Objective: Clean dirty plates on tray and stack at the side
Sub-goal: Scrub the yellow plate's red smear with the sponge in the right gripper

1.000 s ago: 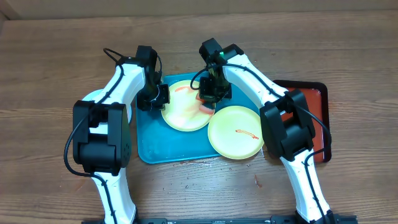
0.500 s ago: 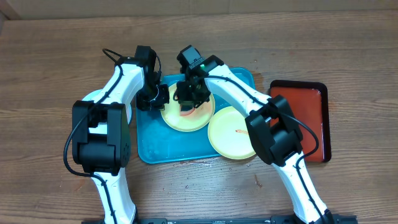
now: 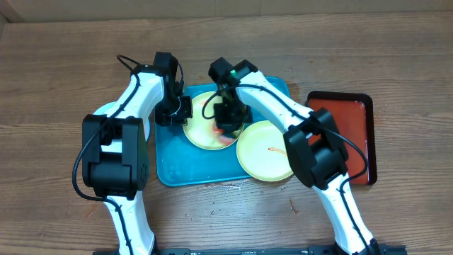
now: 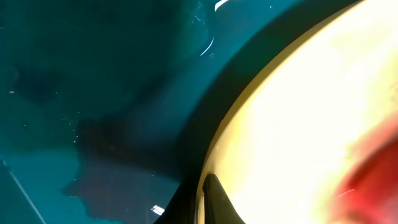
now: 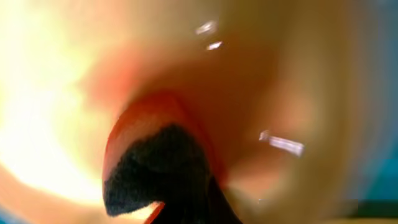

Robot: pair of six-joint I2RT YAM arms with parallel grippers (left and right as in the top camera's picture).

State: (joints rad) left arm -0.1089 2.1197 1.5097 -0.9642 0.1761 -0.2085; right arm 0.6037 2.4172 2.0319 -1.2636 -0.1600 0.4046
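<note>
Two plates (image 3: 199, 134) (image 3: 265, 160), one teal tray (image 3: 177, 168), one red tray (image 3: 358, 120).

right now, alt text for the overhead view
Over a teal tray, the right gripper presses a reddish pad onto a yellow-green plate while the left gripper holds its rim. A second smeared plate overlaps the tray's right edge, beside a red tray.

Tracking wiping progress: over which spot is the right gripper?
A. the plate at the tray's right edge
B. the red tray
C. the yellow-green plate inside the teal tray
C: the right gripper, clamped on a red wad, is over the yellow-green plate inside the teal tray, apart from the other plate.
</note>
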